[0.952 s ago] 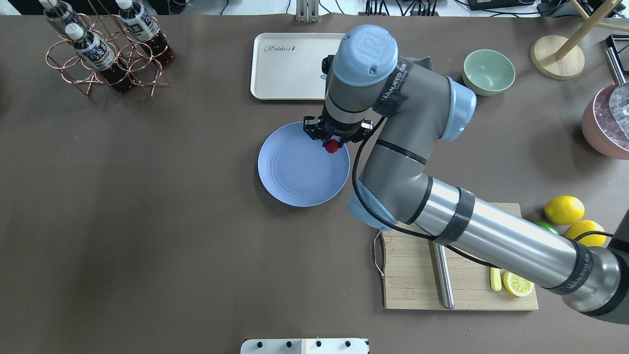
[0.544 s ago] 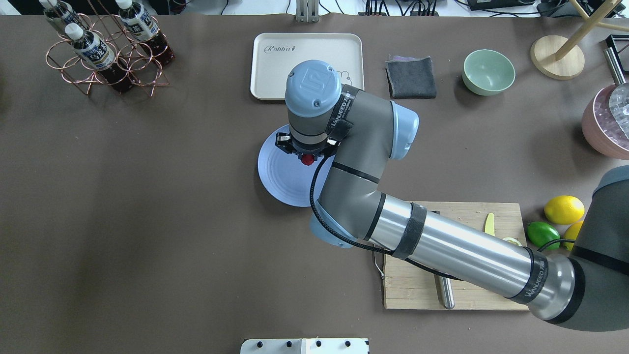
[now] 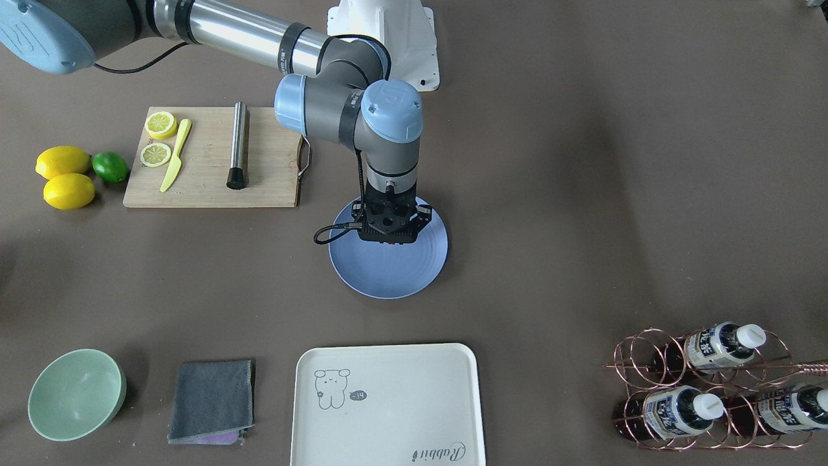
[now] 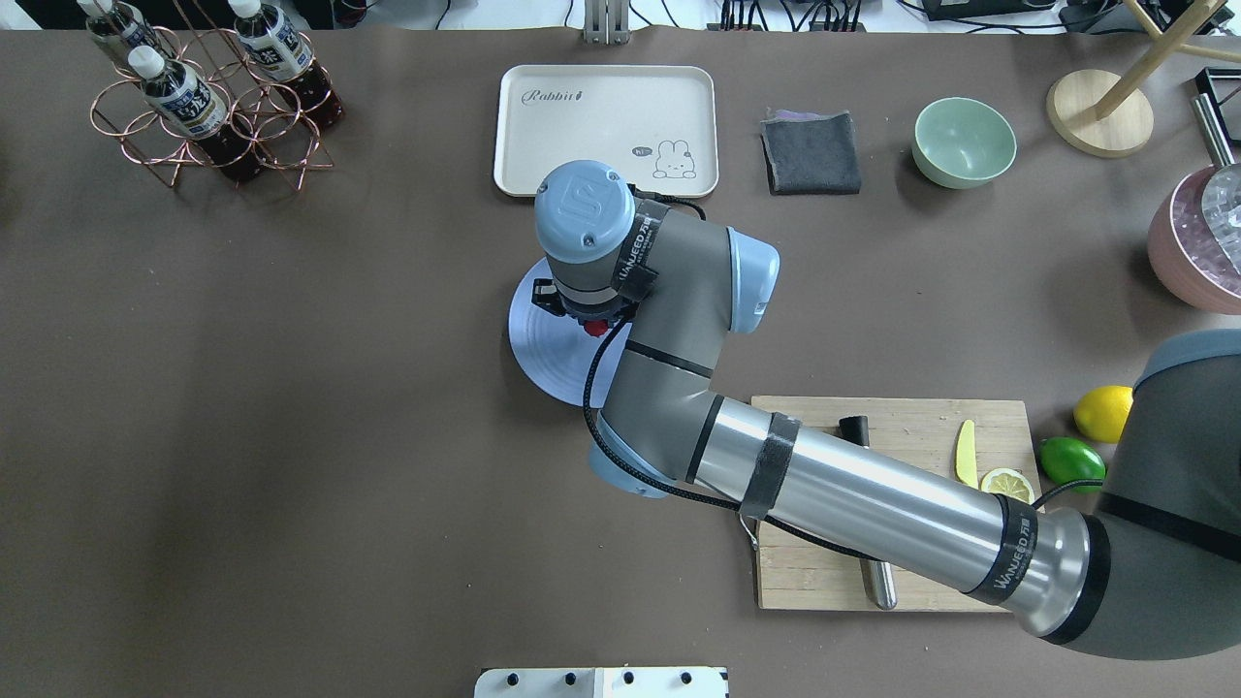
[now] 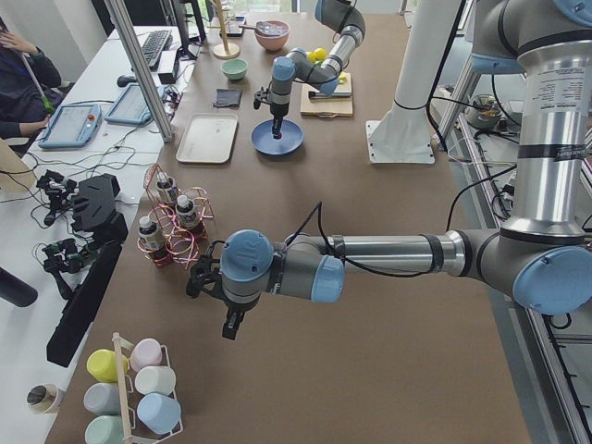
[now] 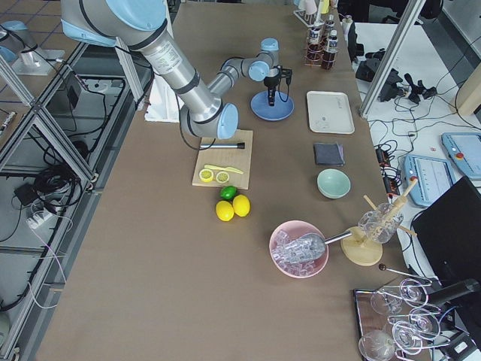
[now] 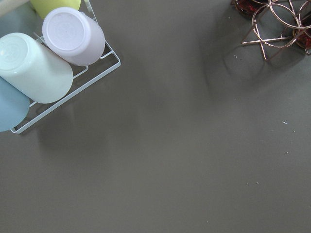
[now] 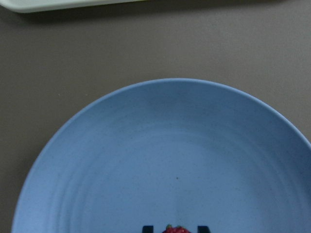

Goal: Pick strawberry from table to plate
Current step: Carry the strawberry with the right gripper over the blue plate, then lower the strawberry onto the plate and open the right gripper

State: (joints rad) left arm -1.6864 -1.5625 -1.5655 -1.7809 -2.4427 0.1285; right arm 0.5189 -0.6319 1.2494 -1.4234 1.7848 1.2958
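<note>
Right end effector [image 3: 388, 237]: upright over the periwinkle-blue plate [image 4: 543, 361], closed on the strawberry [image 8: 176, 230].
Strawberry: small and red, pinched between two dark fingertips above the plate's inner rings; whether it touches the plate cannot be told.
Plate: flat on the brown tabletop [image 4: 291, 436], near the cream tray [image 4: 606, 116].
Left end effector [image 5: 229, 328]: above bare tabletop, well apart from the plate; whether it is open or closed cannot be told.

Even, diffuse light from above; the table [image 4: 291, 436] reads flat and matte; soft, faint shadow rims the plate [image 4: 543, 373] beneath the jaws of the right gripper [image 3: 390, 242]; bright streaks on the arm [image 4: 873, 509] tube behind them; right wrist view sharp ahead of the jaws, the strawberry [image 8: 176, 229] between them slightly soft.
</note>
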